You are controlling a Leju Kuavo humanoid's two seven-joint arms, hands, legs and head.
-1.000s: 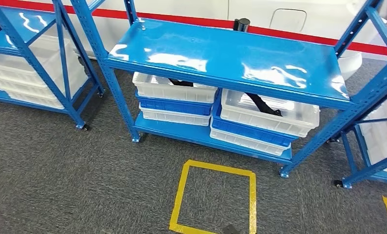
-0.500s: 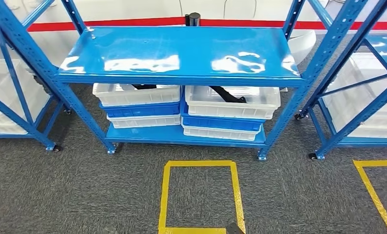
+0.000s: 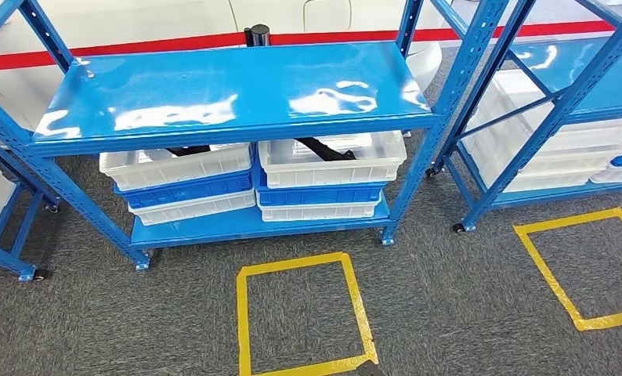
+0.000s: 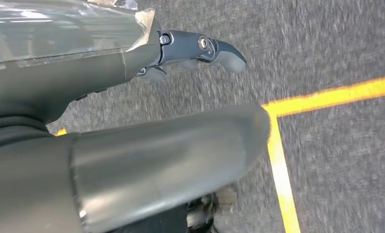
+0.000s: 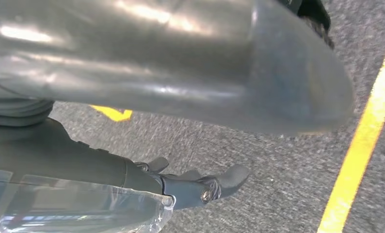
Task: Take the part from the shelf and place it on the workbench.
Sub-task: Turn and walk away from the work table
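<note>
the dark part [image 3: 323,149] lies lengthwise in the white bin [image 3: 331,160] under the blue shelf [image 3: 229,94], ahead of me; my left hand [image 4: 200,51] and right hand [image 5: 200,187] hang low over the carpet, fingers loose, holding nothing.

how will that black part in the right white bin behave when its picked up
The black part looks long and thin, so probably light but prone to swing if held at one end. It lies slanted across the white bin under the shelf, so it may snag coming out.
</note>
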